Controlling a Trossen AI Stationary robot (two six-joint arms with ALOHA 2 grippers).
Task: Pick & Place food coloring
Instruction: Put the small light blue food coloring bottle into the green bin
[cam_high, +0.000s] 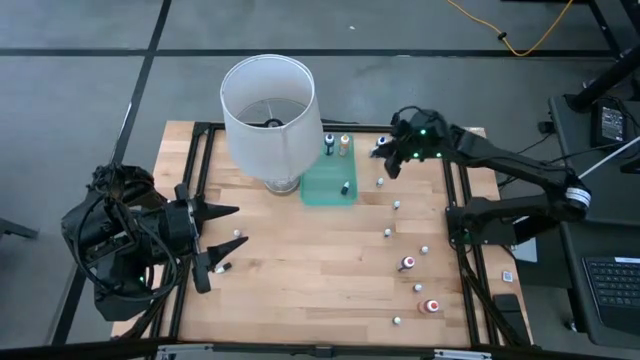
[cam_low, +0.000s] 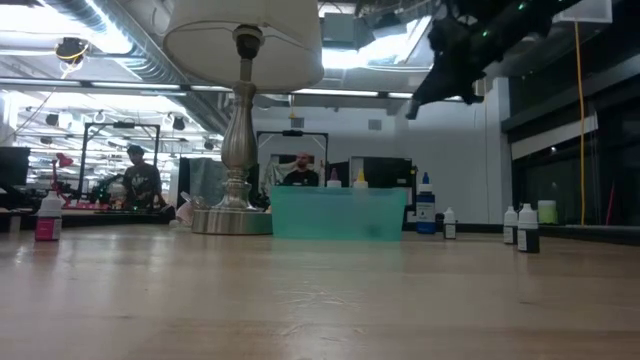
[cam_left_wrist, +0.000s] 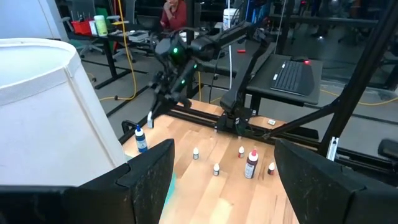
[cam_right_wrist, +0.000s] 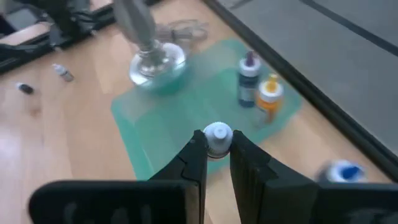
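Observation:
The food coloring bottles are tiny with white caps. A blue one and an orange one stand at the far end of the green tray, and a dark one lies on it. Several more stand scattered on the table's right half, and two sit by my left gripper. My right gripper hangs high beside the tray's far right corner, shut on one bottle. My left gripper is open at the table's left side. My right gripper pinches a small bottle by its white cap between its two fingertips, reaching in at a slant. The bottle is lifted clear, just right of the tray; its body is hidden under the cap and fingers.
A big white lampshade on a metal lamp base stands at the tray's left end, close to the right gripper's path. Black rails frame the wooden table. People sit in the room behind, in the low view.

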